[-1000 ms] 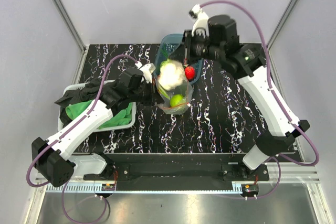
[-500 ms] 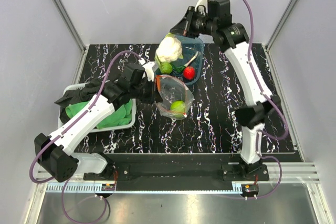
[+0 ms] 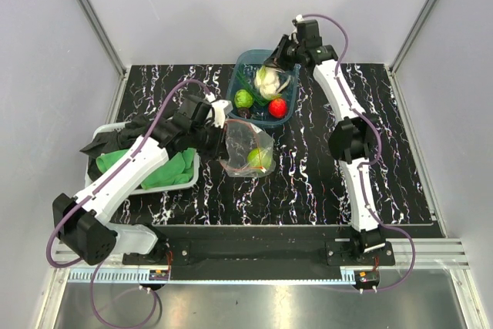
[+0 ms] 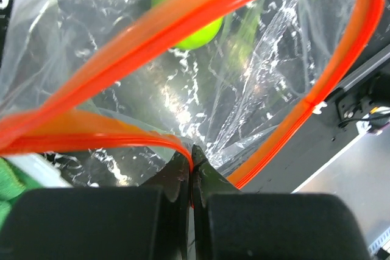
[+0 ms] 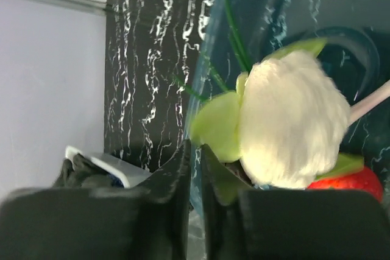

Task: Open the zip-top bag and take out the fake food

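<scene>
Two pairs, both drawn narrow. Left jaws: clamped on orange-red zip strip (image 4: 183,22) of open-mouthed zip-top bag (image 3: 240,140), green apple (image 3: 259,159) inside, over the bench (image 3: 308,167). Right jaws: nearly together, cauliflower (image 5: 292,120) just past the tips above teal tub (image 3: 250,58); cannot tell whether gripped.

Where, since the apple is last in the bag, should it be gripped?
Probably grip the apple across its round middle, reaching in through the open mouth of the bag, which the left gripper holds; it sits at the closed far end, so plastic blocks other sides.
</scene>
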